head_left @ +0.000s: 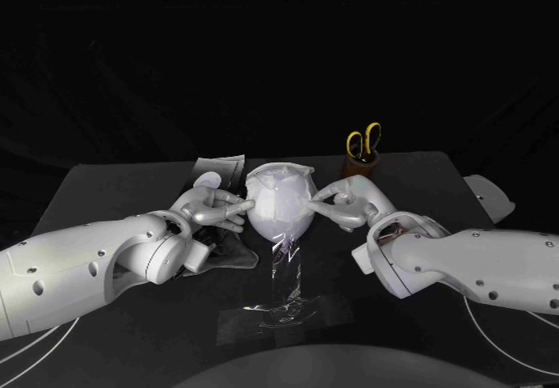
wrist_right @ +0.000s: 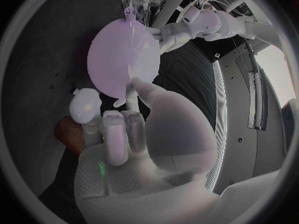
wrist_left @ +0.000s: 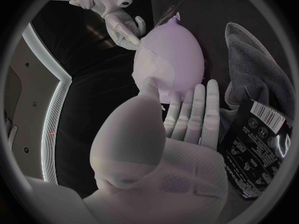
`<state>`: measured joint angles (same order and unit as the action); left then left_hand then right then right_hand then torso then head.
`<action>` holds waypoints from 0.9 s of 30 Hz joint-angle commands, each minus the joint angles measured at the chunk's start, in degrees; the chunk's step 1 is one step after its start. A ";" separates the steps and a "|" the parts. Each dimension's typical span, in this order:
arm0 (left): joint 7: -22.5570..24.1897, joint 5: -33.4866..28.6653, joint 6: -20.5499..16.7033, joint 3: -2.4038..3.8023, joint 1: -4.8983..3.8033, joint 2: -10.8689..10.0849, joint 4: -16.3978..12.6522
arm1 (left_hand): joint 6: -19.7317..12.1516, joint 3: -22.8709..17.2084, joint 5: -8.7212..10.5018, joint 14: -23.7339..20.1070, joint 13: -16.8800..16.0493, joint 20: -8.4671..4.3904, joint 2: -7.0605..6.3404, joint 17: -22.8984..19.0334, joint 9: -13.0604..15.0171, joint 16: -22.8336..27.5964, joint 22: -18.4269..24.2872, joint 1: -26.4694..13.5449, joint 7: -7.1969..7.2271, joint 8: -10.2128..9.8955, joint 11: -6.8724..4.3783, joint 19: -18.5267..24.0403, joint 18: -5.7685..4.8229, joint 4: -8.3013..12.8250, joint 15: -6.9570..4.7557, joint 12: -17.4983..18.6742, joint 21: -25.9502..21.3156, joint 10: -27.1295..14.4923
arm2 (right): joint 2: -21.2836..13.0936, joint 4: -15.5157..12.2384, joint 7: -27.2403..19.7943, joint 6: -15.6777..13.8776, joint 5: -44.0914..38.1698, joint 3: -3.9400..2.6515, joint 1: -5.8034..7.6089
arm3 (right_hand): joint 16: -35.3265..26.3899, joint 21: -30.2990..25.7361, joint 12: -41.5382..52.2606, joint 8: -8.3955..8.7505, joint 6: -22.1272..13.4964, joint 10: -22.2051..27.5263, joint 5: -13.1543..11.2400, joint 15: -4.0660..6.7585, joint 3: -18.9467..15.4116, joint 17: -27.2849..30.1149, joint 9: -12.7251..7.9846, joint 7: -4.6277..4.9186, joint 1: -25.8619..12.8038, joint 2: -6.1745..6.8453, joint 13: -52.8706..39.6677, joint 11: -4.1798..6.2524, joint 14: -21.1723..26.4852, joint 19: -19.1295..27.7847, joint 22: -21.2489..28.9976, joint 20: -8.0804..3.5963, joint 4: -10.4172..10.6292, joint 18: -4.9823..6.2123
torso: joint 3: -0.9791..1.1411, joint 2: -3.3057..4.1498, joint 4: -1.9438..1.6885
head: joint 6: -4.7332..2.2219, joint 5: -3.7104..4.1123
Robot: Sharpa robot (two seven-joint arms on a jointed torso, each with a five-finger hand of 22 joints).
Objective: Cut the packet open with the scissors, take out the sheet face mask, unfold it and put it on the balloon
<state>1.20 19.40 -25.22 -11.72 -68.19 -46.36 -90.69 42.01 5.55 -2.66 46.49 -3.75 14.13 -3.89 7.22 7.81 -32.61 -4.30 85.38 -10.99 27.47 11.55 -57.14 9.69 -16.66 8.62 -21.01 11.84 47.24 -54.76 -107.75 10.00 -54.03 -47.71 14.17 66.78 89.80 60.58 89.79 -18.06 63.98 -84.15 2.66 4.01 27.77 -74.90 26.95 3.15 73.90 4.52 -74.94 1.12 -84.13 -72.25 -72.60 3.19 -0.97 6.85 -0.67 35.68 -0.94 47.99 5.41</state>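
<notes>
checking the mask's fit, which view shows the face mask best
Head view: the face mask lies across the balloon's front, with the left hand and right hand touching its sides. Each wrist view shows one edge of it on the balloon's side.

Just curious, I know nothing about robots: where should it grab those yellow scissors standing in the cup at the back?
By the yellow handle loops of the scissors, coming down from above. They stand blades-down in the brown holder, so just the loops stick out, and a lift upward should free them.
</notes>
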 commanded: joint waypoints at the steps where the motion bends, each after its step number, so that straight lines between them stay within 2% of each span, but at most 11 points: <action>1: -0.46 -0.24 0.43 -0.03 0.06 0.26 -0.10 | 0.67 0.43 -0.07 0.53 0.07 0.10 0.52 -0.10 -0.08 0.44 0.09 0.41 -3.64 -0.40 -0.09 -0.55 0.81 0.12 0.10 0.27 -0.45 0.67 | -0.57 -0.64 0.01 -0.06 -0.76 -0.03 -0.01 | 0.20 0.14 0.21 -0.23 1.12 -5.85 0.14 0.42 0.09 -15.10 0.16 -0.55 0.65 0.11 -15.06 0.41 -5.87 -0.46 -0.05 -0.05 -0.44 -0.23 | 0.00 0.01 -0.01 | -0.03 -0.12; 17: -3.26 1.08 -1.13 -0.03 0.06 1.39 0.70 | 2.63 1.20 -0.07 2.32 0.05 -0.36 1.10 -0.12 -0.31 0.94 0.26 2.56 -3.08 -0.92 -0.65 -2.09 0.85 0.33 -0.43 0.59 -0.90 2.68 | -2.12 -1.54 -0.33 0.45 -0.28 -0.03 -0.01 | 0.20 0.19 0.21 -0.28 1.18 -5.85 0.14 0.45 0.24 -15.10 0.20 -0.56 0.71 0.13 -15.06 0.42 -5.87 -0.50 -0.09 -0.08 -0.63 -0.25 | 0.01 0.01 0.01 | -0.06 -0.51; 27: -3.93 1.51 -1.45 -0.03 0.05 1.65 0.84 | 2.74 1.25 -0.07 2.42 0.05 -0.39 1.13 -0.12 -0.33 0.98 0.26 2.71 -3.05 -0.96 -0.68 -2.18 0.84 0.33 -0.46 0.63 -0.93 2.79 | -2.84 -1.66 -0.17 0.46 -0.24 -0.02 0.00 | 0.20 0.27 0.21 -0.31 1.22 -5.85 0.14 0.45 0.32 -15.10 0.22 -0.55 0.73 0.11 -15.06 0.43 -5.87 -0.55 -0.15 -0.09 -0.70 -0.27 | -0.02 0.03 -0.02 | -0.24 -0.17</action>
<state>-1.48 20.25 -26.73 -11.67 -68.23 -44.94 -89.72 44.42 6.47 -2.66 48.65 -3.76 13.72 -2.66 7.10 7.57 -31.88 -4.09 87.42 -11.37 26.81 10.95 -58.78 9.65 -16.36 8.10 -20.58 11.21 49.68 -57.48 -109.31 9.99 -53.97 -47.56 14.17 66.78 89.76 60.57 89.80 -18.17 64.18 -84.14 2.61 3.99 28.00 -74.95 27.05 3.35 74.22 4.66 -74.90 1.10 -84.11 -72.45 -72.65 2.98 -1.21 6.56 -0.66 35.70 -0.94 47.82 5.09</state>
